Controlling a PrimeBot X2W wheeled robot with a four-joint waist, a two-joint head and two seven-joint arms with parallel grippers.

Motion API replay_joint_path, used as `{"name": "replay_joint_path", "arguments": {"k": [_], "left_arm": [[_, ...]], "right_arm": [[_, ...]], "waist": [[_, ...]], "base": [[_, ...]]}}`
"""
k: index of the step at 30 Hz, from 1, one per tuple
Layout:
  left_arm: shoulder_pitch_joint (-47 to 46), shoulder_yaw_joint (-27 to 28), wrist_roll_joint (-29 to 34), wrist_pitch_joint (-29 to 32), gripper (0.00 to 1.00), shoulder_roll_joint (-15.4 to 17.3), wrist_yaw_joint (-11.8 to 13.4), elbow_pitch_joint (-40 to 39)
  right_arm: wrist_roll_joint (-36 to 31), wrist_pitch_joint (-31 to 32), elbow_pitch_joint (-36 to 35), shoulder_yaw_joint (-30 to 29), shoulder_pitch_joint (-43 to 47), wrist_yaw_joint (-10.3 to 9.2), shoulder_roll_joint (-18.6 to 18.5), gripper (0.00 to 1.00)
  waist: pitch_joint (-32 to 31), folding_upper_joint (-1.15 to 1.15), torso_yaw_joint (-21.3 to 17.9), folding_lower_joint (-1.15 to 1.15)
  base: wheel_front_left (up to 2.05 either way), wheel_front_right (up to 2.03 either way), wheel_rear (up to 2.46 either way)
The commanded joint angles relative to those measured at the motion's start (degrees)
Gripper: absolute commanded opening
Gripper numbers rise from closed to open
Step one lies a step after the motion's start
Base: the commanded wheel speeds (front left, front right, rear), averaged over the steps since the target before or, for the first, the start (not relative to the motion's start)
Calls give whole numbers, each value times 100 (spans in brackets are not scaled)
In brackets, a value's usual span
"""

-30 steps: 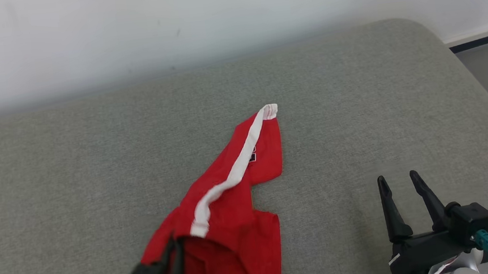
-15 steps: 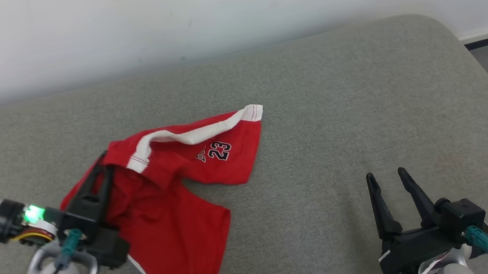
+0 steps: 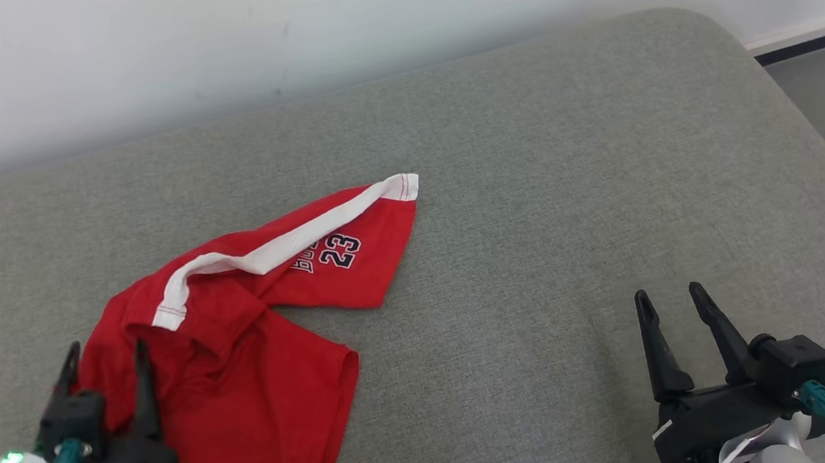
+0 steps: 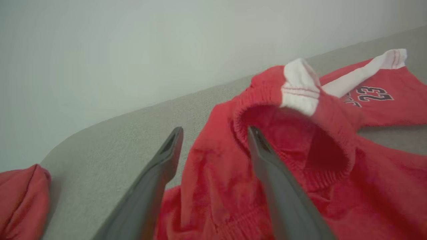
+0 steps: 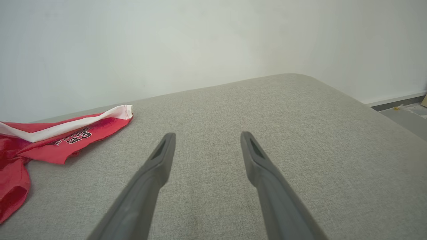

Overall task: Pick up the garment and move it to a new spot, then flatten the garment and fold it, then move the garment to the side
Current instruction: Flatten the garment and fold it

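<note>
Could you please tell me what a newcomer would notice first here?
The red shorts with a white stripe and the number 23 lie rumpled on the grey upholstered surface, left of the head view's middle. The left tool stands open at their near left edge, and the right tool is open over bare fabric at lower right.

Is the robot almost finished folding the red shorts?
Not yet. The red shorts are down on the grey cushion, but rumpled. The left gripper is open at the waistband; the right gripper waits open. Flattening, folding and moving aside remain.
</note>
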Motion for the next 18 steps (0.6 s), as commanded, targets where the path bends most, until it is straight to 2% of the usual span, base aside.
{"name": "replay_joint_path", "arguments": {"k": [1, 4, 7, 11, 18], "left_arm": [[226, 102, -60, -20, 100, -159, 105, -124], [583, 332, -174, -19, 100, -401, 252, -391], [950, 565, -222, -19, 100, -681, 288, -800], [1443, 652, -140, -19, 100, -1048, 145, -1204], [1989, 746, -158, -19, 100, -1419, 4, -1597]], "right_arm": [[-22, -1, 8, -3, 71, -15, 8, 100], [-21, 0, 19, 50, 104, -15, 29, 100], [-15, 0, 47, 102, 128, -15, 50, 100], [-36, 0, 64, 128, 190, -15, 89, 100], [-25, 0, 97, 164, 256, -15, 145, 100]], "waist": [[-111, -1, 141, -1], [-238, -1, 268, -1], [-398, -1, 387, -1], [-575, -1, 518, -1], [-718, -1, 603, -1]], "base": [[0, 0, 0], [0, 0, 0], [0, 0, 0], [0, 0, 0], [0, 0, 0]]}}
